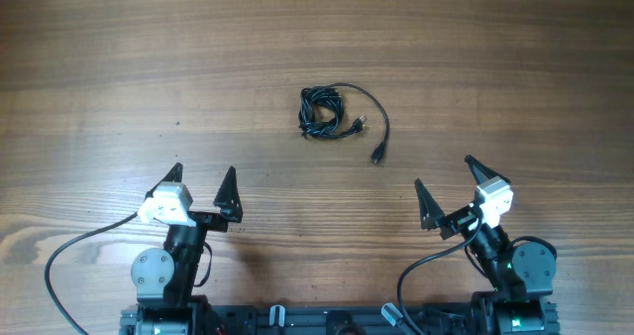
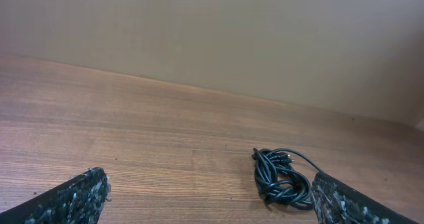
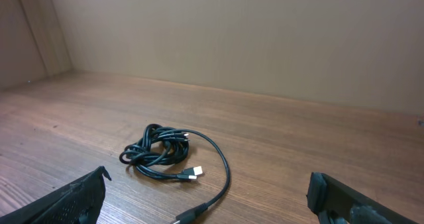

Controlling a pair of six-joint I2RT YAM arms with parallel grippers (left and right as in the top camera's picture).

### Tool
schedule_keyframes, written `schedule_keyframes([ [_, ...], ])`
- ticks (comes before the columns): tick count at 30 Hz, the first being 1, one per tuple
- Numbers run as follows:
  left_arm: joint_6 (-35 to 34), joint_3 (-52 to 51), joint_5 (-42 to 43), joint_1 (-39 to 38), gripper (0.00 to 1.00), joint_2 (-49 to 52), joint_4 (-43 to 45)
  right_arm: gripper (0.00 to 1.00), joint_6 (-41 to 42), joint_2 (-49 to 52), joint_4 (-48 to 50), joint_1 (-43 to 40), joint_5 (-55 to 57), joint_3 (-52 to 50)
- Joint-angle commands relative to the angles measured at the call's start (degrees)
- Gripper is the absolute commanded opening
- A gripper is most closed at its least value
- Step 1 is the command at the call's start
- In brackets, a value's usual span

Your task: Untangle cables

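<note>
Cables (image 1: 322, 112): thin black cord, bunched in one small knotted coil, lying flat on the wooden worktop (image 1: 149, 57) near its middle, out in front of both arms. A loose tail (image 1: 385, 125) arcs from the coil's right side back toward the right arm and ends in a dark plug (image 1: 377, 158). A second, pale-tipped plug (image 3: 195, 173) pokes out at the coil's near edge. One cord or several: cannot tell from where I stand.

Left gripper (image 1: 203, 169): jaws spread wide, nothing between them, well apart from the coil.

Right gripper (image 1: 444, 171): jaws likewise spread wide and empty. It sits nearer the dark plug than the coil and touches neither.

Task condition: not begun; coil fully bunched.

Hazards, as I judge them:
- Pulling the loose tail alone would likely cinch the knot tighter rather than free it.
- The coil looks light and the wood smooth, so a one-armed tug may drag the whole bundle along. One pair of jaws ought to anchor it.
- Closing on the coil's middle could pinch several strands at once and lift everything as a lump.
- Either plug may snag in a loop when drawn through.
</note>
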Motion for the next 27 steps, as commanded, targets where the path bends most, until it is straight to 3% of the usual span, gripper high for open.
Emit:
schedule_keyframes([
  [1, 0.55, 2.56, -0.72, 0.37, 1.0, -0.46, 0.22, 1.0, 1.62, 0.33, 0.31, 0.24, -0.13, 0.07],
  [14, 0.52, 3.91, -0.66, 0.37, 1.0, -0.46, -0.57, 1.0, 3.08, 0.37, -0.81, 0.24, -2.64, 0.85],
  [21, 0.76, 6.93, -0.74, 0.37, 1.0, -0.07, -5.2, 1.0, 4.02, 0.37, -2.05, 0.24, -2.67, 2.71],
  [27, 0.74, 10.6, -0.72, 0.37, 1.0, 6.32, -5.2, 1.0, 4.52, 0.39, -2.05, 0.24, -3.72, 3.45],
])
